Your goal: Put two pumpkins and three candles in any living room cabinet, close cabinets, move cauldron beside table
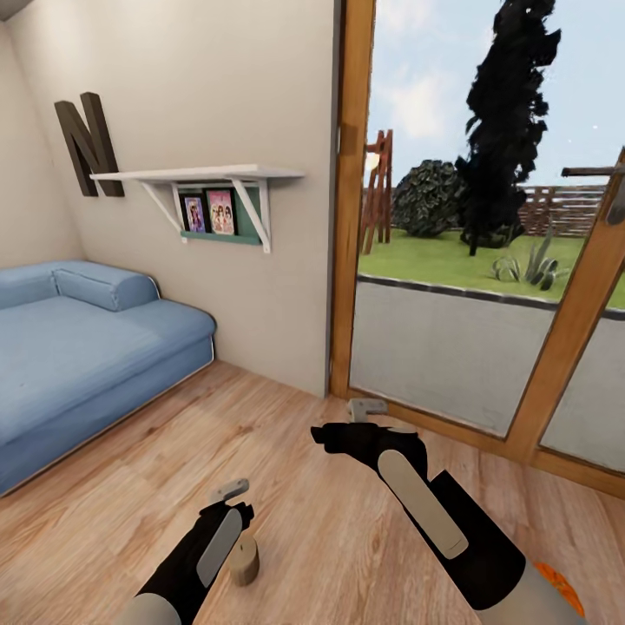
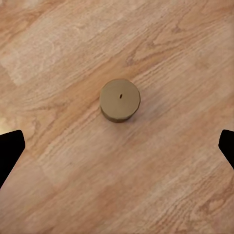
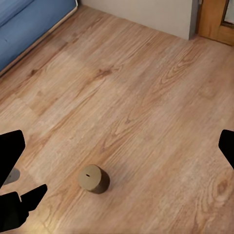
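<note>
Blue upholstered sofa (image 1: pixel 78 347) at left; short squat tan-grey candle (image 2: pixel 120 100) stands upright on the wood plank floor (image 1: pixel 347 538), directly under left gripper (image 1: pixel 231 491), jaws spread wide, nothing held; right gripper (image 1: pixel 366 406) hovers apart, also wide. Risk: off-centre descent tips or rolls the candle

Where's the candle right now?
The candle stands upright on the wooden floor at the bottom of the head view, just beside the left claw, with the blue sofa off to its left.
</note>
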Available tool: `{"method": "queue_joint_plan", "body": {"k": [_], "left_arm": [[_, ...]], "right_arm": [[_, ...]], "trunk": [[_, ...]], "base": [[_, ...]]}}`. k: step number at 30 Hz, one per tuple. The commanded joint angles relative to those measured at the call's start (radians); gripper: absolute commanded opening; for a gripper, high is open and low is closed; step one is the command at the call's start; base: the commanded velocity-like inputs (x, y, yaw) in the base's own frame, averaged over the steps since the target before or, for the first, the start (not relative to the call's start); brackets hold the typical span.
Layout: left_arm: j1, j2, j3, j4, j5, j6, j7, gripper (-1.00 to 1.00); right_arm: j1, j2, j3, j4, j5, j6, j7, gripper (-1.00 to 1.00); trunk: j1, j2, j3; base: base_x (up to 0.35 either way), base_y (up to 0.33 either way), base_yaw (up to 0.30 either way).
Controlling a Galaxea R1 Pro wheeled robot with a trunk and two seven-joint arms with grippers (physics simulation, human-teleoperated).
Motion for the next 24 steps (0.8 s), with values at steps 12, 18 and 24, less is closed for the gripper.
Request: {"method": "queue_joint_plan", "body": {"k": [12, 18, 24], "left_arm": [[-0.001, 0.001, -0.006, -0.002, 0.008, 0.002, 0.008, 1.00], [-0.001, 0.001, -0.008, -0.002, 0.008, 0.002, 0.008, 1.00], [-0.001, -0.006, -0.009, -0.002, 0.009, 0.002, 0.008, 1.00]], "right_arm": [[-0.001, -0.001, 0.002, 0.001, -0.014, 0.000, -0.010, 1.00], [-0.001, -0.001, 0.002, 0.001, -0.014, 0.000, -0.010, 1.00], [-0.001, -0.001, 0.002, 0.003, -0.015, 0.001, -0.010, 1.00]], "trunk": [[0.046, -0.085, -0.039], [0.069, -0.127, -0.058], [0.092, -0.169, -0.076]], "base": [[0.000, 0.000, 0.000], [0.000, 0.000, 0.000], [0.000, 0.000, 0.000]]}}
